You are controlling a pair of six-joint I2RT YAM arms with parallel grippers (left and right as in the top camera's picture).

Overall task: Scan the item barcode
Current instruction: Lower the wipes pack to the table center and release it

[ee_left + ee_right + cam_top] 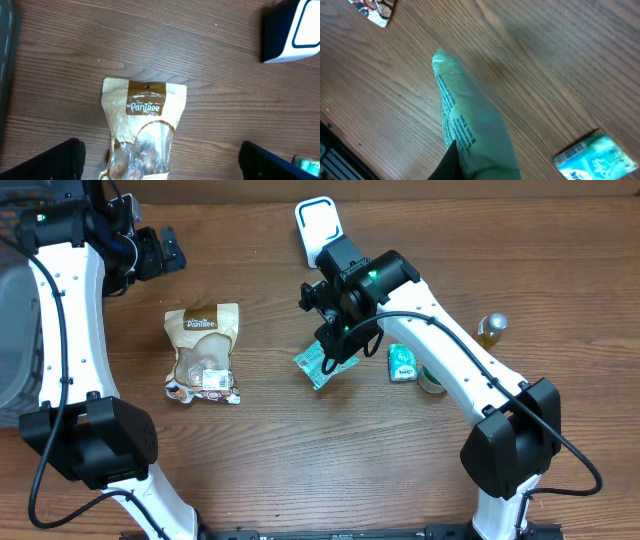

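A flat green packet (pixel 318 366) with blue print hangs tilted just above the wood in the middle of the table, its lower end near the surface. My right gripper (pixel 337 343) is shut on its upper end. In the right wrist view the packet (pixel 470 125) fills the centre, and one dark finger (pixel 451 162) presses its left side. The white scanner (pixel 318 227) with a dark-rimmed window stands at the back, beyond the right arm. My left gripper (pixel 152 252) hovers open at the back left. Its fingers (pixel 50 162) are spread wide above a brown snack bag (pixel 145 125).
The brown Pantree snack bag (pixel 203 352) lies left of centre. A teal tissue pack (pixel 402 363) and a small round container (pixel 432 380) sit right of the green packet. A yellowish bottle (pixel 491 328) stands further right. A grey bin (pixel 12 330) borders the left edge.
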